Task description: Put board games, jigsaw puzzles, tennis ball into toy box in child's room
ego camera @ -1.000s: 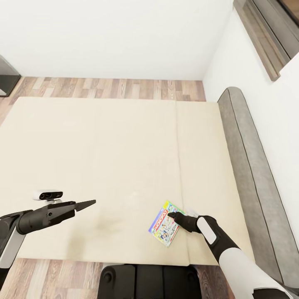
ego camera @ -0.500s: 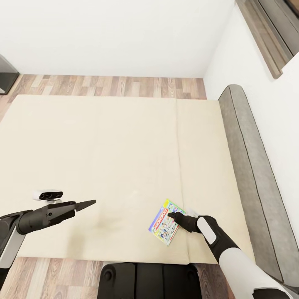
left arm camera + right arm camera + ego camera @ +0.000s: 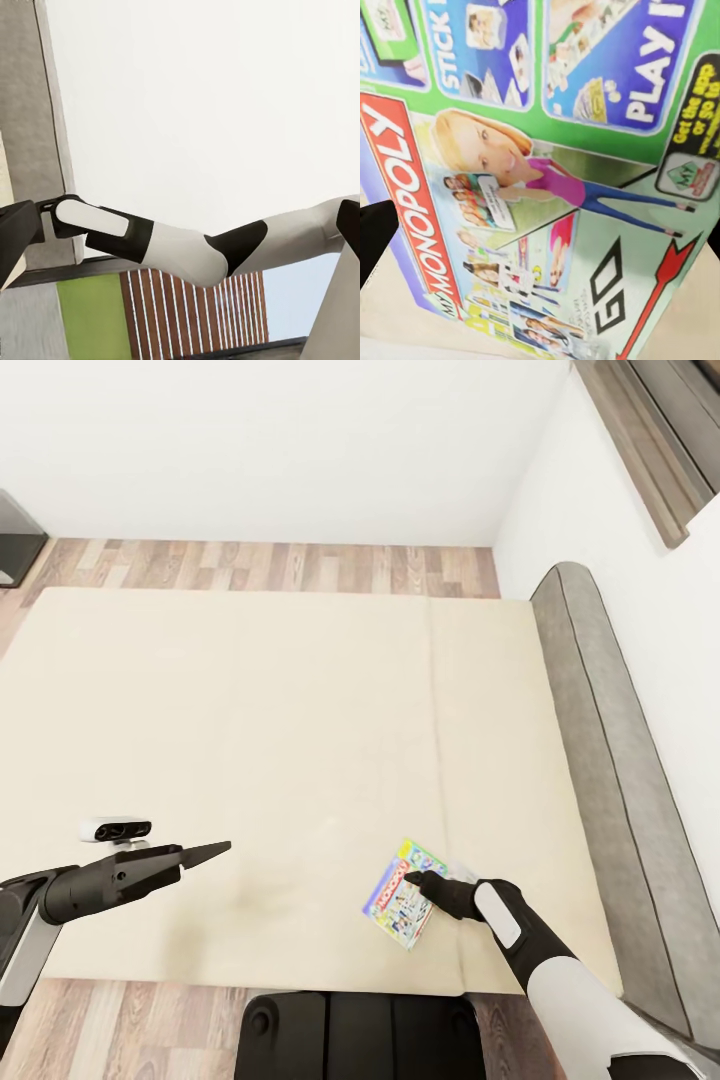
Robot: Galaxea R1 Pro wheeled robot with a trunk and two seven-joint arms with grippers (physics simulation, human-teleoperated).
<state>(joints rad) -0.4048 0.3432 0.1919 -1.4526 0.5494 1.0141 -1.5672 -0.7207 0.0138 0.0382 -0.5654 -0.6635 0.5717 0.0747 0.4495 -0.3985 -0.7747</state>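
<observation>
Right gripper point(image 3: 412, 880) seemingly touching flat, glossy board game point(image 3: 398, 909)

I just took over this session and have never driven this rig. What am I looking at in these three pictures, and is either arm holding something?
You are driving a wheeled robot with two arms, shown in a simulator. The big picture comes from the head camera, looking down over a cream bed with a grey headboard along its right side. The other two come from cameras near each gripper.

One board game, a Monopoly box, lies flat near the bed's front edge. The right gripper is right over it; its wrist camera shows the printed cover up close with a dark fingertip at each side, so the fingers look spread. I cannot confirm a grip yet.

The left gripper hangs above bare mattress, fingers apart, holding nothing. Its camera looks across at the right arm.
</observation>
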